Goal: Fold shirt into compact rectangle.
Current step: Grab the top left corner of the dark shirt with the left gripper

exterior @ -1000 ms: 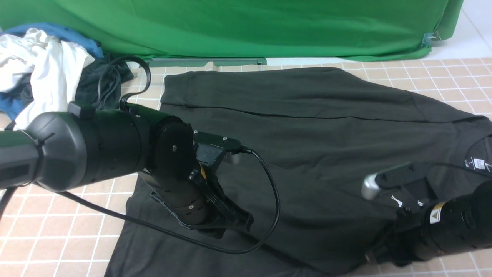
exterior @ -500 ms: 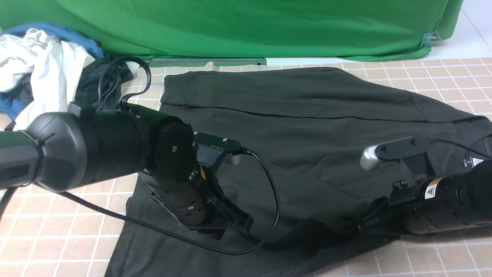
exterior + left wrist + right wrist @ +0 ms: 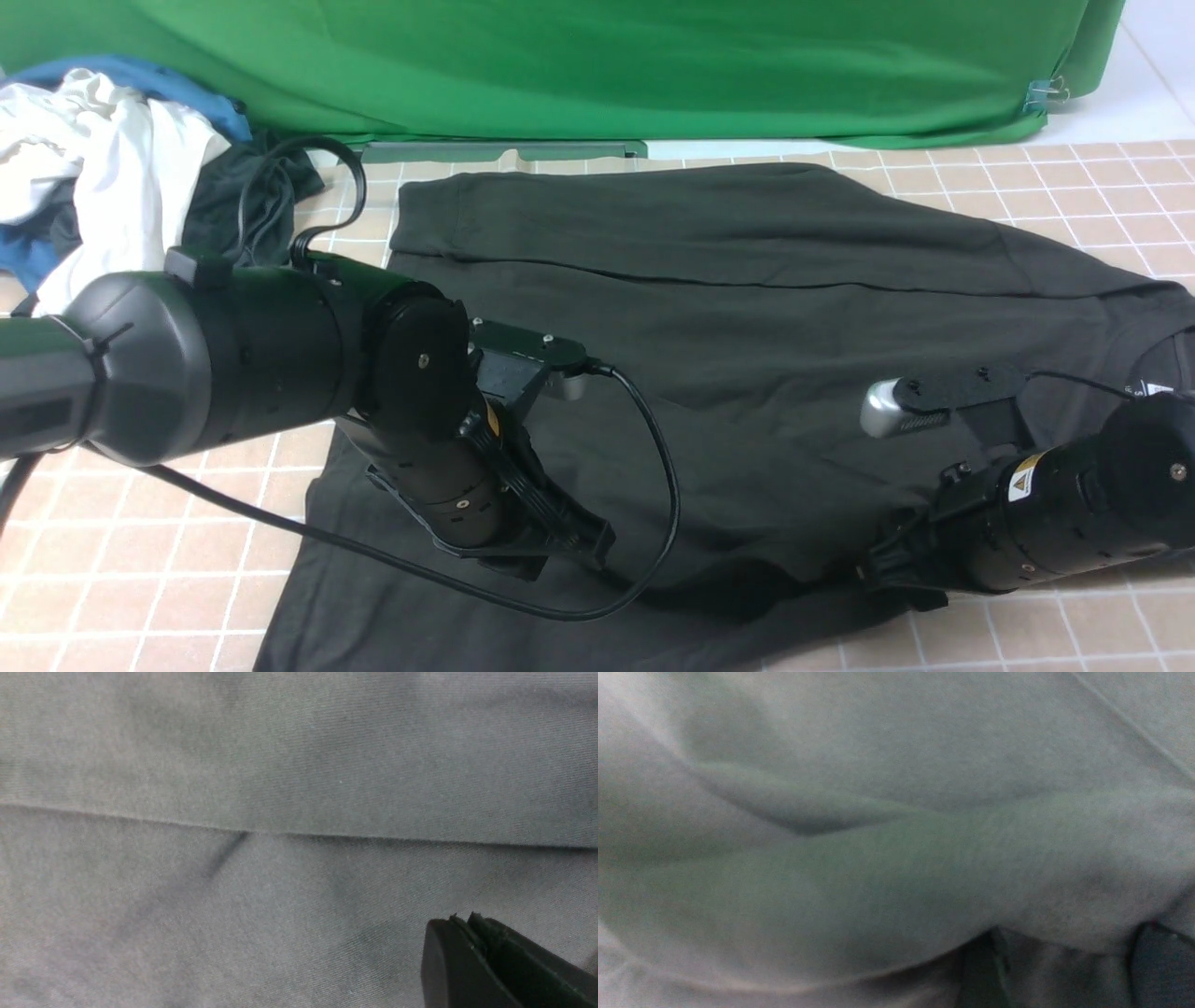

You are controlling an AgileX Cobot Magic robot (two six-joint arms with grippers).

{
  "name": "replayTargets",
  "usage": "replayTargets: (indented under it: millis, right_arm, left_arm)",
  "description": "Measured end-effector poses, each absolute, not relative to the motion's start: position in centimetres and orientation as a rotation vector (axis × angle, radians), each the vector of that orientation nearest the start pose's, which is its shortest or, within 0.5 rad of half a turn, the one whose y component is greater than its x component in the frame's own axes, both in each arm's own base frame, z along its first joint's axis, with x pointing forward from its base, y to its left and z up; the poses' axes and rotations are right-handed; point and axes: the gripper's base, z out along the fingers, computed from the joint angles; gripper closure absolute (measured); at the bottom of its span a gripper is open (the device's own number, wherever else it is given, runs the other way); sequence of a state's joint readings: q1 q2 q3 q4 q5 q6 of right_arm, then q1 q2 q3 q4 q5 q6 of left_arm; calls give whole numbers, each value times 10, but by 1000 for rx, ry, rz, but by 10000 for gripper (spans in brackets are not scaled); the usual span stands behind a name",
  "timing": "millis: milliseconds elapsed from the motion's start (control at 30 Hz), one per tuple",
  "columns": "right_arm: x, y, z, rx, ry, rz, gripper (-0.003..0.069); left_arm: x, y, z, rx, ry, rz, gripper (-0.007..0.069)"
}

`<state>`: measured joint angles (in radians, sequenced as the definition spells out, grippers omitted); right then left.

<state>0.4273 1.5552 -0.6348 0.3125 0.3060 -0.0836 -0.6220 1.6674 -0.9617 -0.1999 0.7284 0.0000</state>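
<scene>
Right arm has shifted since a second ago. The white chest print seen beside it then no longer shows, and the near shirt edge now lies in a soft roll. Right hand (image 3: 878, 569): tip at that roll, fingers wide open, blurred cloth between them in its wrist view. Left hand (image 3: 462, 926): fingers pressed together, nothing between them, close over the cloth. Shirt (image 3: 747, 280): black, spread sideways on the tiled worktop (image 3: 140, 579), far side folded along a straight crease, collar label (image 3: 1158, 388) at right.
</scene>
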Motion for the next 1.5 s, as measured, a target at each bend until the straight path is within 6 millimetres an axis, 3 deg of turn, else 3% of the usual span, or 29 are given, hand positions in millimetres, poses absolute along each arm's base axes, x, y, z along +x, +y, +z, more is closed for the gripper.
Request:
replayTargets:
  millis: [67, 233, 300, 733, 967, 1133, 1233, 1300, 1400, 1500]
  right_arm:
    - [232, 118, 153, -331, 2695, 317, 236]
    - [233, 120, 151, -341, 2679, 313, 557]
    - [232, 120, 151, -345, 2690, 313, 601]
    - [199, 113, 178, -463, 2835, 354, 613]
    - [185, 107, 178, -552, 2968, 317, 606]
    - [173, 102, 178, -620, 3094, 285, 472]
    - [167, 98, 178, -666, 3152, 242, 344]
    - [166, 97, 180, -675, 3160, 227, 327]
    - [163, 95, 187, -675, 3124, 231, 382]
    - [159, 93, 208, -658, 3008, 260, 528]
  left_arm:
    - [240, -187, 185, 712, 2865, -315, 606]
    - [240, -187, 185, 710, 2862, -316, 606]
    - [240, -187, 185, 710, 2862, -316, 606]
    - [239, -186, 185, 715, 2875, -312, 606]
    - [238, -185, 185, 731, 2891, -296, 606]
    - [243, -177, 184, 691, 2900, -228, 606]
    - [256, -160, 190, 583, 2909, -209, 606]
    - [269, -147, 201, 501, 2894, -207, 606]
    - [290, -132, 220, 424, 2846, -208, 606]
    - [323, -115, 252, 323, 2745, -204, 606]
